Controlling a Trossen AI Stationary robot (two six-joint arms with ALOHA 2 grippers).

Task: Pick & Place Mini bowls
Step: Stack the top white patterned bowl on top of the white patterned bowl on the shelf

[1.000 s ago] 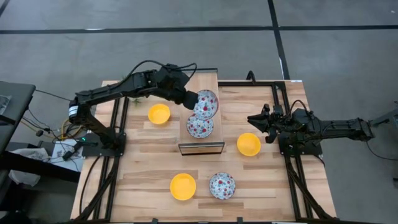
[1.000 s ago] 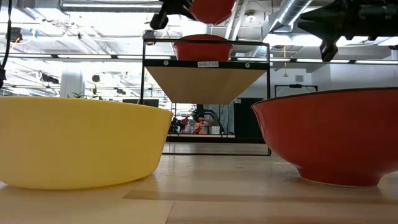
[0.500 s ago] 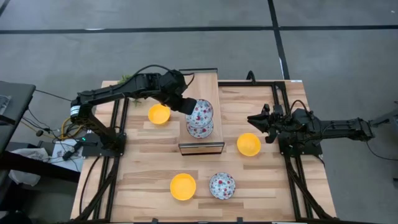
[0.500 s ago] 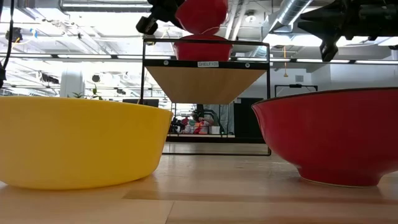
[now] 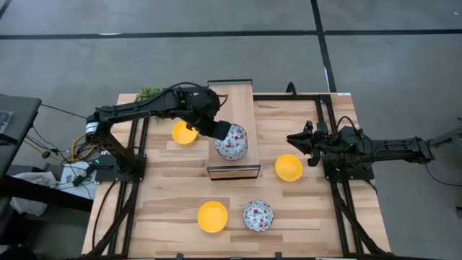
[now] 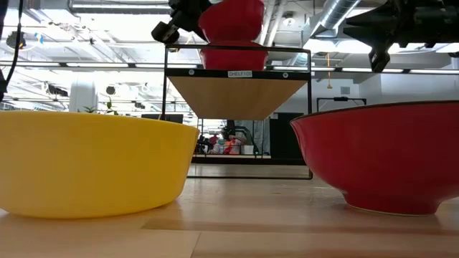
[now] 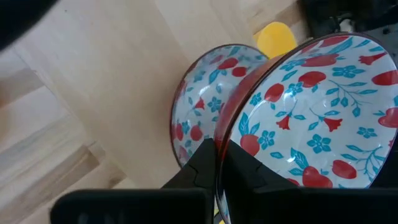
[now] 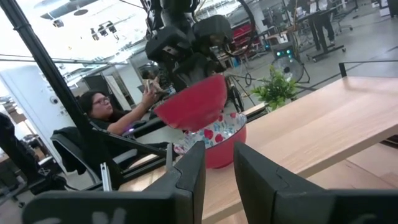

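My left gripper (image 5: 218, 131) is shut on a white floral bowl with a red outside (image 5: 234, 136), tilted just above a second floral bowl (image 5: 231, 152). That second bowl rests by its foot on top of the wooden shelf (image 5: 238, 97). In the low view the held bowl (image 6: 231, 18) hangs right over the lower one (image 6: 234, 56); whether they touch, I cannot tell. A third floral bowl (image 5: 258, 215) and three yellow bowls (image 5: 185, 133) (image 5: 289, 167) (image 5: 212, 217) sit on the table. My right gripper (image 5: 294, 139) waits open at the table's right. My left gripper pinches the held bowl's rim (image 7: 219, 144), one finger inside the bowl and one on its red outside. The fingers come from the table's left, slanting down. The bowl is tilted, its open side up and turned toward the gripper, over the lower bowl (image 7: 200, 102).
The shelf stands mid-table, a black frame (image 5: 232, 167) at its near end. A small green plant (image 5: 149, 92) sits at the far left corner. Black rails (image 5: 339, 209) run along both table sides. A person (image 8: 106, 112) sits beyond the table.
My left gripper has carried the floral bowl toward the table's near edge and a little left, and has come down. The bowl has moved from beyond the shelf's other floral bowl to right over it, close above its rim.
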